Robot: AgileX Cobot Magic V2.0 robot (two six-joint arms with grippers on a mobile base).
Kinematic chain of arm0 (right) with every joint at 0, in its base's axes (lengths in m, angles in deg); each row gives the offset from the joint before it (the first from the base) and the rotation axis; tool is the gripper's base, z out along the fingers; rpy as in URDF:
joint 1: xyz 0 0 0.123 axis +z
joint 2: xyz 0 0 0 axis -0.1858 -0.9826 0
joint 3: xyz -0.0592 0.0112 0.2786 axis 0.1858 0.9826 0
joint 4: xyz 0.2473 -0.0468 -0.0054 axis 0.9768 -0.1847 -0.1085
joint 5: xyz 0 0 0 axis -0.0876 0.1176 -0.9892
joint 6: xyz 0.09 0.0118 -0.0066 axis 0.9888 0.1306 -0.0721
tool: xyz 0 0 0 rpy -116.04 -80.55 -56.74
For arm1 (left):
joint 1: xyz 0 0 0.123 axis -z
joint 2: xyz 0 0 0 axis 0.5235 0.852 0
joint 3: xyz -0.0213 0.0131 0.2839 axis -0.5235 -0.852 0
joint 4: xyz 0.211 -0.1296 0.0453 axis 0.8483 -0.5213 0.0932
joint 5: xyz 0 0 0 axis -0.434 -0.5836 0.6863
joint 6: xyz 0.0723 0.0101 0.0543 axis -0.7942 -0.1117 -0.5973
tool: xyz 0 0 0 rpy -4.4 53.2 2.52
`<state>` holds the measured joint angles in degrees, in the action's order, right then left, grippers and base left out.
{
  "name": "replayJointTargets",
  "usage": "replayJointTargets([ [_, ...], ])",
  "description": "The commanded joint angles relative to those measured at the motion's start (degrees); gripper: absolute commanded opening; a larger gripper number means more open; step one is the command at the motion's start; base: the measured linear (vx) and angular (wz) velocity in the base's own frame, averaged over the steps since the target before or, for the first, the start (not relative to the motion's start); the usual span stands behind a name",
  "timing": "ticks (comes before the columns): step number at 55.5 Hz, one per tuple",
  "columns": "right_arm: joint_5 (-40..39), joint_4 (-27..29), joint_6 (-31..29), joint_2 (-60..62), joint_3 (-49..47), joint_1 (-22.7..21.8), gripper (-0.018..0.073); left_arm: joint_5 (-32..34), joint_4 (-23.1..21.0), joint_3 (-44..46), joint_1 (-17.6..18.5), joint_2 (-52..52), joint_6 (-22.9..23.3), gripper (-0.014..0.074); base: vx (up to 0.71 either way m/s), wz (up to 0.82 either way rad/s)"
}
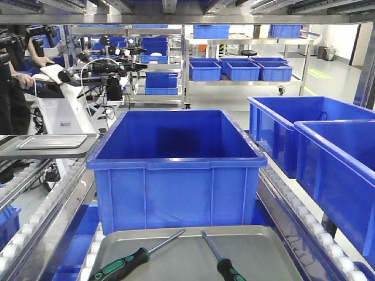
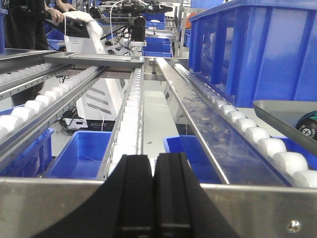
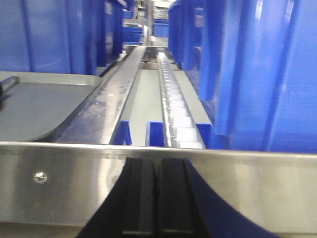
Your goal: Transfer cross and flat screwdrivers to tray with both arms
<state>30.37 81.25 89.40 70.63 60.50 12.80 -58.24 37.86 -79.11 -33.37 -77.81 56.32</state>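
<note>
while both my pincers sit pressed together and holding nothing, the two screwdrivers lie in the tray.

my left pincer (image 2: 154, 198) shows its black fingers (image 2: 136, 193) touching, low in front of a steel rail (image 2: 59, 203); the tray (image 2: 277, 111) is ahead and to its right, with a green-and-black handle end (image 2: 309, 128) just showing inside. my right pincer (image 3: 156, 198) is likewise shut flat, and the same tray (image 3: 44, 106) lies ahead to its left. from the front view, the left screwdriver (image 1: 126, 263) and right screwdriver (image 1: 225, 266) rest apart on the grey tray (image 1: 176, 257), shafts pointing toward the blue bin (image 1: 176, 170) just beyond the tray's far rim.
</note>
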Motion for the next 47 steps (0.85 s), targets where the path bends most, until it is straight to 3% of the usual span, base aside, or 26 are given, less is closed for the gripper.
replayJointTargets([
  [1,-5.18,-1.19,0.41,0.44,0.43,-0.28,-0.0008,4.87,-0.11,1.52,0.05,-0.79,0.59,-0.0006,0.0,0.0],
  [47,-5.09,-0.91,0.41,0.33,0.43,-1.06,-0.0008,4.87,-0.11,1.52,0.05,-0.79,0.59,-0.0006,0.0,0.0],
])
